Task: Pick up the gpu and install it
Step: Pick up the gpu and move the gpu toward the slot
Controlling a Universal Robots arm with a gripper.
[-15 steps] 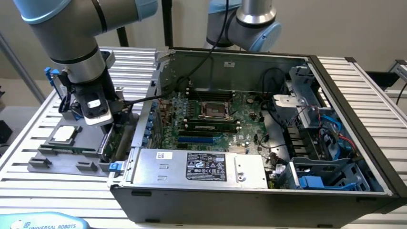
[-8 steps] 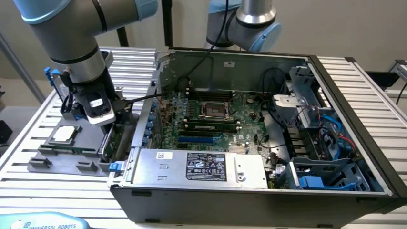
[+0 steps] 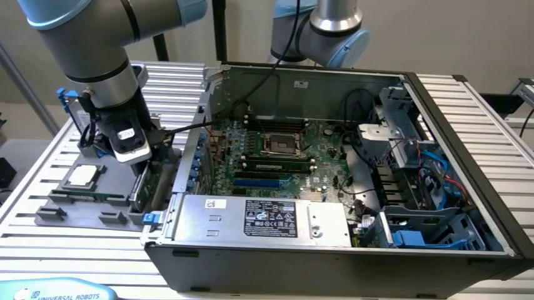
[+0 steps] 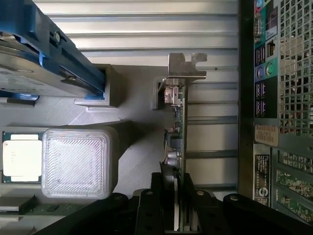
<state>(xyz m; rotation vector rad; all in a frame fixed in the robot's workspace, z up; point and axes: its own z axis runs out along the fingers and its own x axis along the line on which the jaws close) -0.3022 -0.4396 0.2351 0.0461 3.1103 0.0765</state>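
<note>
One gpu (image 3: 144, 185) (image 4: 177, 128) stood on its long edge in a slot of the grey holder (image 3: 92, 211) (image 4: 139, 147), at about nine o'clock from the open computer case (image 3: 467, 144) (image 4: 247, 98) in the exterior view. Its long axis ran roughly from twelve to six o'clock there, parallel to the case's near wall. In the wrist view the card appeared edge-on as a thin green strip. Its one silver bracket (image 4: 186, 69) was at the end towards the hard-drive end of the holder.

The pincer (image 3: 140, 162) (image 4: 178, 198) reached straight down over the middle of the card. Its two black fingers (image 4: 164, 195) were drawn in narrow, one against each face of the board, gripping the gpu while it sat in the slot.

The holder also carried one square silver CPU chip (image 3: 84, 176) (image 4: 20, 159), at nine o'clock from the card, and one hard drive (image 3: 75, 109) (image 4: 19, 73) with blue rails, at about eleven o'clock from it. The holder and the case both rested on the slatted bench (image 3: 59, 253) (image 4: 146, 29).

Inside the one case lay one green motherboard (image 3: 259, 150) and, at six o'clock from it, one silver power supply (image 3: 250, 215). Two arms were in view: the working arm (image 3: 92, 44) at ten o'clock and a second arm (image 3: 329, 28) at twelve o'clock behind the case.
</note>
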